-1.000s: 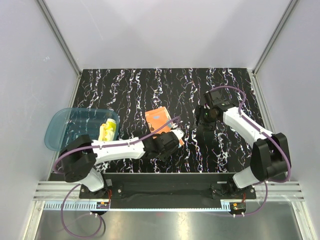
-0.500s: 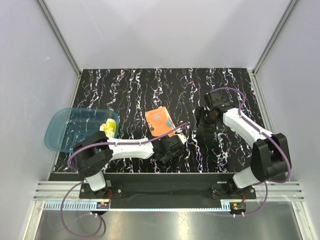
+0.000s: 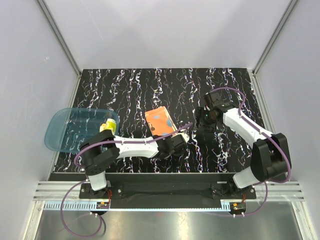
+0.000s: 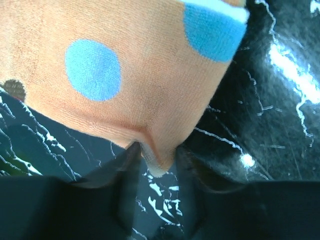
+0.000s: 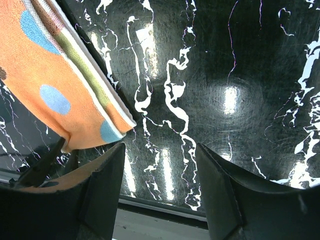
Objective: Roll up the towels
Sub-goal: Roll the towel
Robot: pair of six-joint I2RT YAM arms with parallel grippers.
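Orange towel (image 4: 125, 75) corner pinched by left gripper (image 4: 155, 157), wrist-view only; right gripper (image 5: 160, 155) agape, empty.

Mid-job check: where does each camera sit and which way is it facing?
Top external: fixed above and behind the bases, looking down on the table; left arm, right arm, orange towel, blue tray show.
Left wrist: on the left arm, facing the towel corner pinched in the left tool; its fingers show.
Right wrist: on the right arm, looking down at table past the open right tool; its fingers show.
Shared: all three see the towel.
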